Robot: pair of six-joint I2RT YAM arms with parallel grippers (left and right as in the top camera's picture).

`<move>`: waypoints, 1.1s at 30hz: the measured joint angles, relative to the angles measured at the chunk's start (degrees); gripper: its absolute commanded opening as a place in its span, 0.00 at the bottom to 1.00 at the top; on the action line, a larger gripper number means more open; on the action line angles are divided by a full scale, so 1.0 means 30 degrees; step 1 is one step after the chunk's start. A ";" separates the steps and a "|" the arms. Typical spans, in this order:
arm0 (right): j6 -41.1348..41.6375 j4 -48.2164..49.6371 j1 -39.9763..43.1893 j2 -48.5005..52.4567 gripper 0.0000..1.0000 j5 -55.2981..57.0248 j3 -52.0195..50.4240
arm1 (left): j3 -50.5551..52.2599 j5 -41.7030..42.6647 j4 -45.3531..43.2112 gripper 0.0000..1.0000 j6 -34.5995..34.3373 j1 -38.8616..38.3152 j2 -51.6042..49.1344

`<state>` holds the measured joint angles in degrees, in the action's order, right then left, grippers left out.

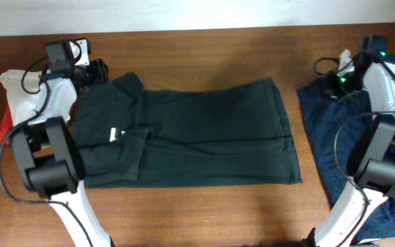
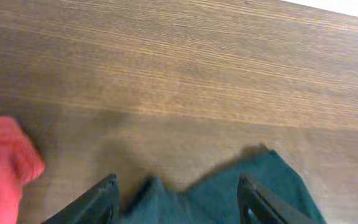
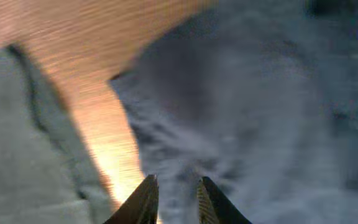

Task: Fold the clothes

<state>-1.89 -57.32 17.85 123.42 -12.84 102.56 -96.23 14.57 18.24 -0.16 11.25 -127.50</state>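
Note:
A dark green shirt (image 1: 211,130) lies spread across the middle of the table, its left part folded over itself. My left gripper (image 1: 96,71) is open at the shirt's far left corner. In the left wrist view a peak of the green cloth (image 2: 216,193) lies between the wide-apart fingers (image 2: 179,186), and nothing is gripped. My right gripper (image 1: 331,81) hovers at the far corner of a blue garment pile (image 1: 321,123). In the blurred right wrist view its fingers (image 3: 176,180) stand a narrow gap apart over the blue cloth (image 3: 260,112).
A red cloth (image 1: 4,127) and a white cloth (image 1: 19,96) lie at the table's left edge; the red one shows in the left wrist view (image 2: 5,168). The dark green shirt (image 3: 17,143) lies left of the right gripper. Bare wood (image 1: 204,55) runs along the back.

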 measured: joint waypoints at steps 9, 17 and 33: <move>-0.0102 -0.0816 -0.1311 0.0000 0.31 -0.0270 0.0000 | -0.0401 -0.0131 0.1472 0.01 0.0233 -0.0015 -0.1654; -0.1035 0.5129 -0.4903 0.0663 0.58 -0.0109 0.0066 | -0.1530 0.0095 0.7825 0.00 0.0204 -0.0015 0.1209; 0.1617 0.8604 -0.6484 0.3636 0.04 0.2047 -0.0066 | -0.1676 0.0146 1.1052 0.00 0.0204 -0.0015 0.1953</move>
<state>2.96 -31.51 -1.61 134.32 -6.70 102.37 -101.25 15.00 51.40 0.45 11.20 -121.64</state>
